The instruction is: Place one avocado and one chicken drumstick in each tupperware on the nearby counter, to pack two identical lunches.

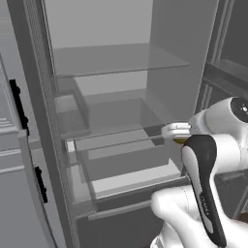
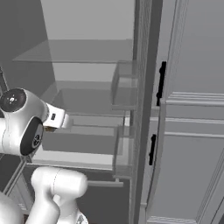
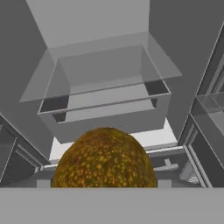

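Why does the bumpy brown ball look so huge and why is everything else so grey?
In the hand view the avocado sits right against the camera, so it looms large, its speckled skin sharp, not blurred. In the left base view and the right base view the open fridge shelves are flat, even grey, with soft shading, no glare and no hard shadows, as rendered pictures are.

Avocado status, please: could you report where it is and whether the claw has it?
Claw closed on avocado, at the open fridge. Avocado clear of the glass shelf and drawer. Nothing blocking the way out.
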You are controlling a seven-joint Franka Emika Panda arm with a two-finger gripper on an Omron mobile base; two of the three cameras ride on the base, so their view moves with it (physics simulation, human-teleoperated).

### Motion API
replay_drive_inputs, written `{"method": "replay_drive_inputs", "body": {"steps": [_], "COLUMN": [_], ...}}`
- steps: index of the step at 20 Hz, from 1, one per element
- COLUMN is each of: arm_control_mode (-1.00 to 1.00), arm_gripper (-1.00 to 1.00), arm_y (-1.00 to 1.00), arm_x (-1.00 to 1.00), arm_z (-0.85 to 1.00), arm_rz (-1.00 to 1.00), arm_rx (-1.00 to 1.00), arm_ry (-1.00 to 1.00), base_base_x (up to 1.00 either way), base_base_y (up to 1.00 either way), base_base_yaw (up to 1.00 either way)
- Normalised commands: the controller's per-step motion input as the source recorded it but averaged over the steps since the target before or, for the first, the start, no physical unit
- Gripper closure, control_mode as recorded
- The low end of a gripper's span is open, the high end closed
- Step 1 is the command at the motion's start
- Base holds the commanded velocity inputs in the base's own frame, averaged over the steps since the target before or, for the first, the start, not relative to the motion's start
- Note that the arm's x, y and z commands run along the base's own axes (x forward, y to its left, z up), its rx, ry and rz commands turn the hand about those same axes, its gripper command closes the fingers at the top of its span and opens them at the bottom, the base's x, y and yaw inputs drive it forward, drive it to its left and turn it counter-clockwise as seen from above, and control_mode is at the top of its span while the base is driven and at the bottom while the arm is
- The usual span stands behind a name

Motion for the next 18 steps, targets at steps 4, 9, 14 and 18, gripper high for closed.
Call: {"method": "replay_drive_inputs", "body": {"steps": [4, 9, 14, 18], "arm_control_mode": [1.0, 1.0, 1.0, 1.0], "arm_gripper": [1.0, 1.0, 1.0, 1.0], "arm_y": [0.0, 0.0, 0.0, 0.0], "arm_x": [0.0, 0.0, 0.0, 0.0], "arm_z": [0.0, 0.0, 0.0, 0.0], "arm_rz": [0.0, 0.0, 0.0, 0.0], "arm_rx": [0.0, 0.0, 0.0, 0.0], "arm_ry": [0.0, 0.0, 0.0, 0.0], "base_base_x": [-1.0, -0.9, -0.33, 0.15], "base_base_y": [0.3, 0.74, 0.77, 0.67], "base_base_yaw": [0.14, 0.56, 0.76, 0.73]}}
